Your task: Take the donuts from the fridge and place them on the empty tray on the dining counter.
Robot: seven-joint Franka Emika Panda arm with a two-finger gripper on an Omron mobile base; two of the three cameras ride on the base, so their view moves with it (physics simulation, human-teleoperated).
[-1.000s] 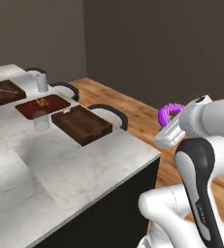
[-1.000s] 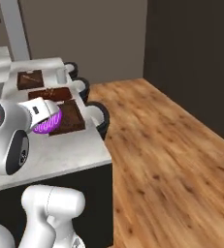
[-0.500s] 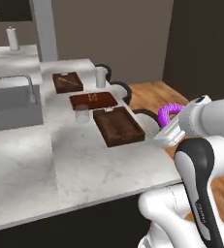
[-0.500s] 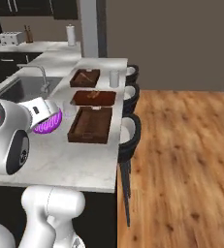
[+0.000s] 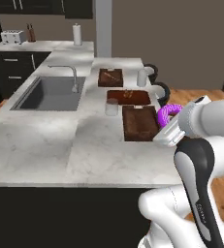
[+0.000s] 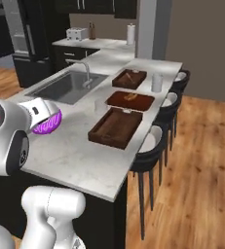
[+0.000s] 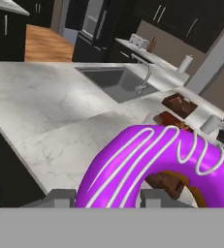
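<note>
Hand (image 5: 168, 127) raised beside dining counter (image 5: 45, 140), gripping purple donut (image 5: 168, 114).

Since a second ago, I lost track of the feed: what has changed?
The base has driven, swinging both views to face the white-grey marble counter squarely; sink and faucet came into view. Nothing was let go: the gripper still holds the purple-iced ring donut. The three brown trays stay put.

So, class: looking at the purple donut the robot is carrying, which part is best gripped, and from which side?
Grip the purple donut across one side of its ring, one finger through the hole and one outside, coming from its edge. The open hole and narrow band suit this.
</note>
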